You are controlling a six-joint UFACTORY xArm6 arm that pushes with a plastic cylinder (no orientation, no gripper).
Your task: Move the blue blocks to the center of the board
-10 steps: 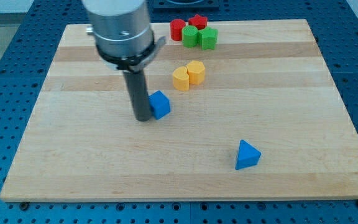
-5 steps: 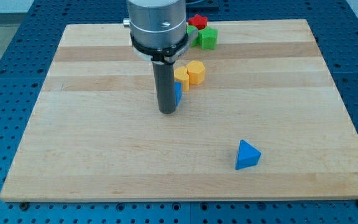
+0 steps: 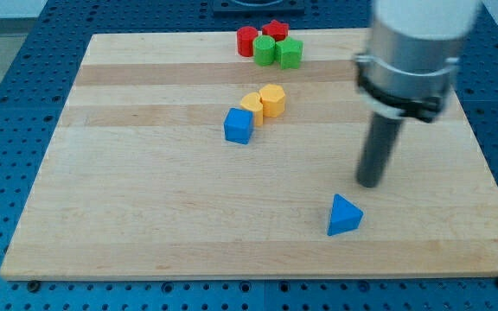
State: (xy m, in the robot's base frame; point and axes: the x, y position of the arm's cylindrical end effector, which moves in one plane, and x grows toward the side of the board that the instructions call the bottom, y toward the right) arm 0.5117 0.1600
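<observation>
Blue cube (image 3: pixel 239 125) now sits near the wooden surface's (image 3: pixel 128 216) centre; my tip (image 3: pixel 368 184), a bare rod grasping nothing, has swung beside the blue triangular block (image 3: pixel 344 215).

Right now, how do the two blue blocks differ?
The blue cube is box-shaped; the blue triangular block is a wedge. The blue cube sits next to the yellow blocks near the board's middle; the blue triangular block sits alone toward the view's bottom right, just below my tip. Both share one colour.
</observation>
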